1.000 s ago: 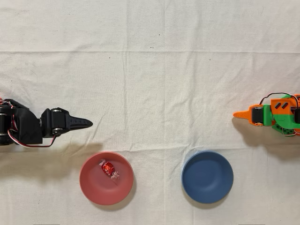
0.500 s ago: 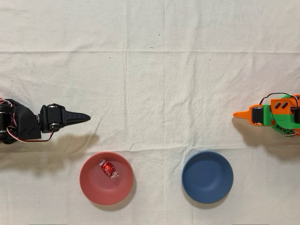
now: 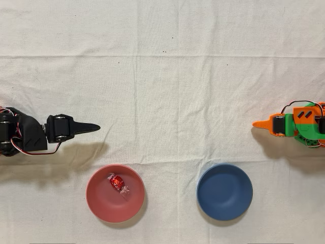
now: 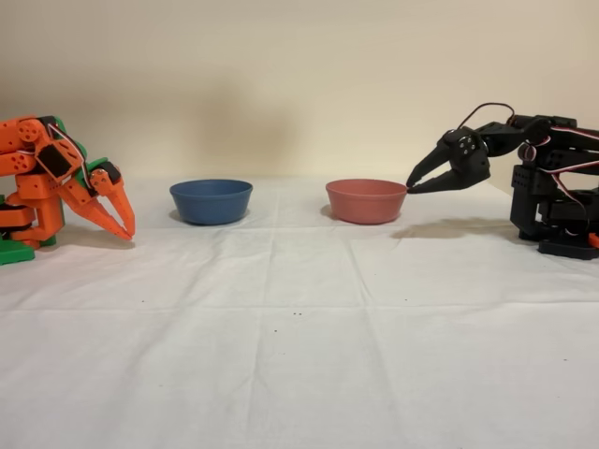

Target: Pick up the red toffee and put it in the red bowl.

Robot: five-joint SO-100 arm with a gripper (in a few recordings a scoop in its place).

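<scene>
white cloth [image 3: 167, 91] covers the table under everything. black arm [image 3: 25, 136] sits at the left edge of the overhead view, raised above the cloth in the fixed view. idle orange arm [image 3: 297, 124] sits at the opposite edge. red bowl [image 3: 115, 193] rests on the cloth near the black arm, with the blue bowl [image 3: 224, 191] well apart beside it. gripper [image 3: 91, 127] points toward the table centre, clear of the red bowl; jaws appear closed on nothing, though the fixed view hints at a slight gap. red toffee [image 3: 117, 181] lies inside the red bowl, toward its upper rim in the overhead view
</scene>
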